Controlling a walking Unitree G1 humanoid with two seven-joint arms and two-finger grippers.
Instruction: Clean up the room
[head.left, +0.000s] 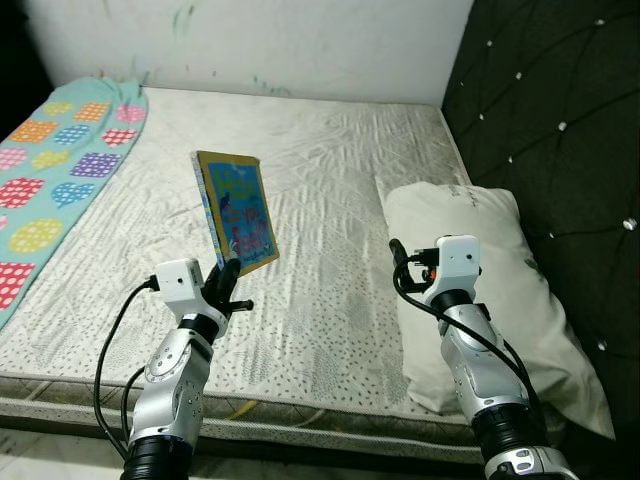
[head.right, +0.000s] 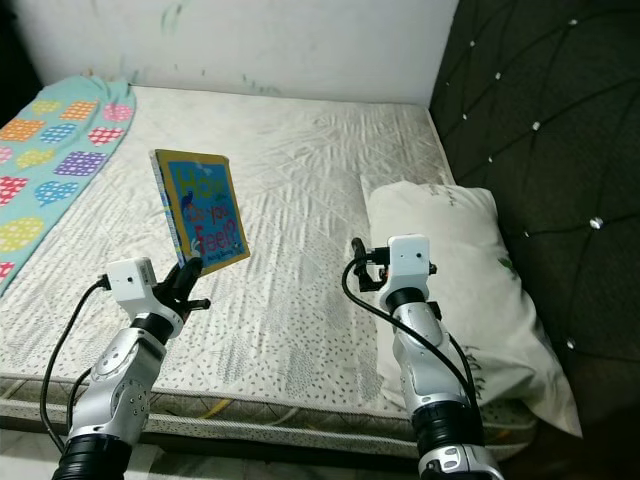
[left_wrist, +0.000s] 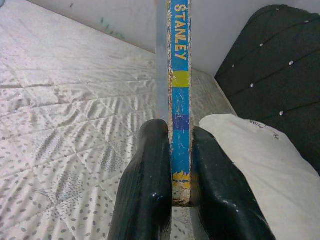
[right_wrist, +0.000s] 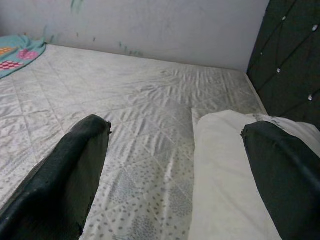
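A Unitree G1 is holding a book (head.left: 238, 212) upright over a bare mattress (head.left: 330, 180) w/ its left gripper (head.left: 226, 283), the two black fingers (left_wrist: 147, 185) pinching tight on the lower end of the spine, one on each side, as the left wrist view is showing: the blue spine, lettered "STANLEY", is running straight up between them. Gripping at the bottom edge is leaving the yellow-and-blue cover tilted a little and clear of the bed, apparently so the book can be carried off rather than dragged across the quilting. The right gripper (right_wrist: 175, 165) is hanging empty well above the bed, approx. at the near edge of the white pillow (head.left: 470, 270), its fingers spread wide w/ nothing between them; it is looking like a spare hand kept ready, not one at work. The pillow is lying along the right side by the dark tufted headboard (head.left: 550, 110), where a pillow belongs, while a teal blanket (head.left: 60, 160) w/ coloured patches is lying along the far left edge, flat, not folded. Judging by this, the tidy-up is at the carry stage for the book, w/ a put-down spot not yet in sight, and the thin pinch on a tall book may be letting it swing or slip if the arm is moved fast.
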